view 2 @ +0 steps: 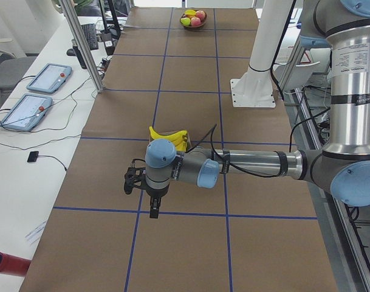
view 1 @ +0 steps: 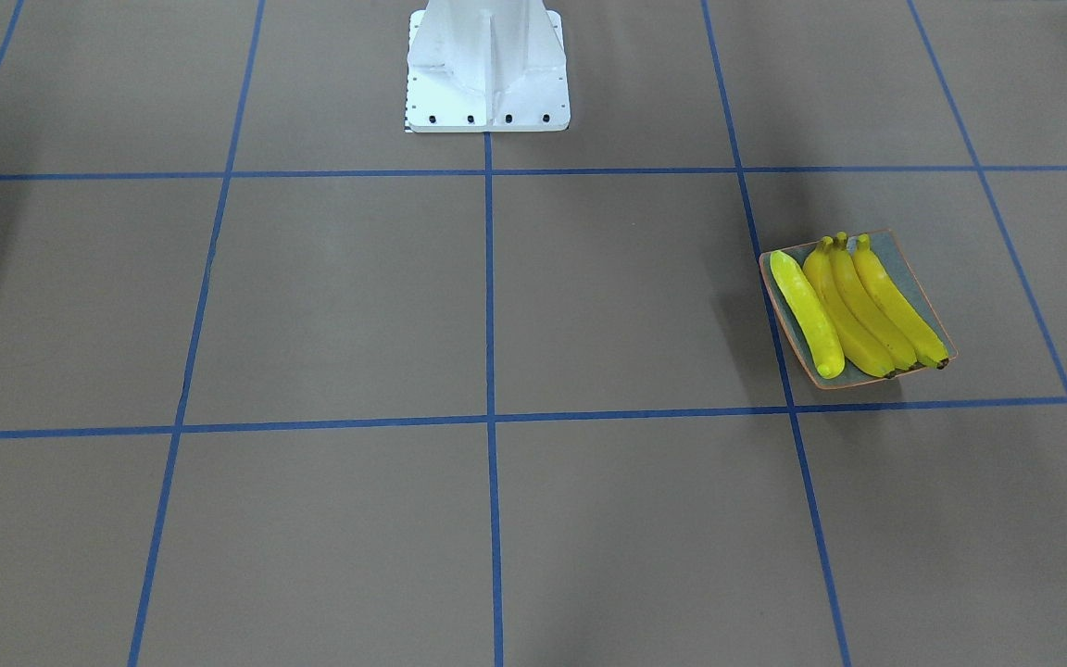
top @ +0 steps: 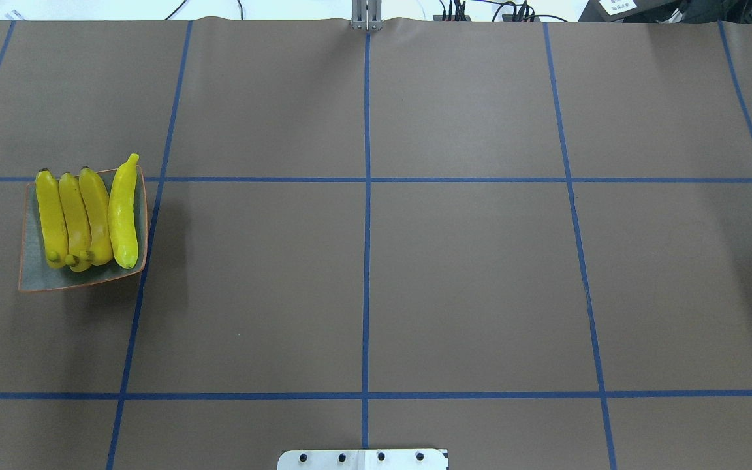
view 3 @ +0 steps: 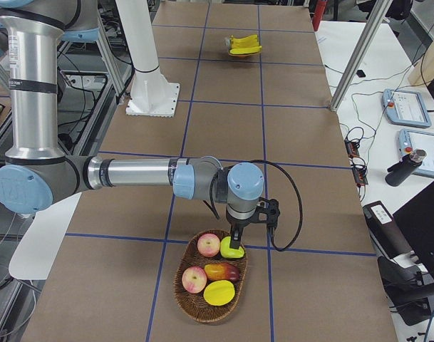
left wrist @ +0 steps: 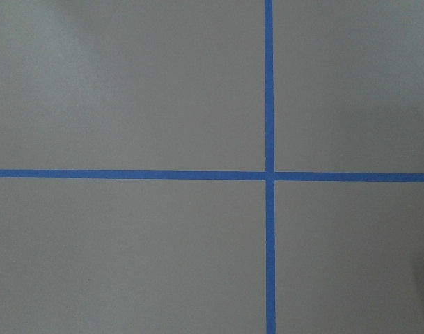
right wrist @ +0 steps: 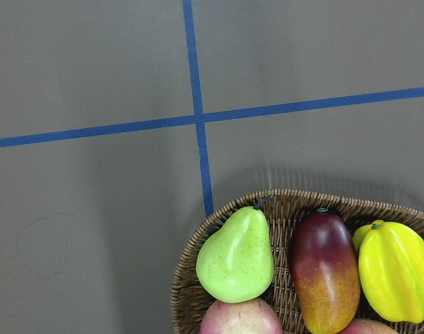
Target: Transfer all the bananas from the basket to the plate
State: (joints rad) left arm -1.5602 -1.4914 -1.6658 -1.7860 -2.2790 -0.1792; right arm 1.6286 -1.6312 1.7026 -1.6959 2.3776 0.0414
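Left claw [view 2: 153, 212]: hangs point-down over bare table [left wrist: 128, 83]; you cannot tell how far open it is, and no fruit shows in it. Near it, toward the table's middle: plate [top: 62, 277], carrying all four bananas [top: 96, 215] side by side, the paler one at the edge with its tip past the rim. Right claw [view 3: 235, 241]: opening likewise not to be told; poised above the green pear [right wrist: 236, 257] in the basket [right wrist: 281, 198], beside a mango [right wrist: 326, 271]; no banana there. Hazards, by judgement: if you lower the right claw, it takes wrong fruit; if you sweep the left arm low past the plate, the overhanging banana may roll off.
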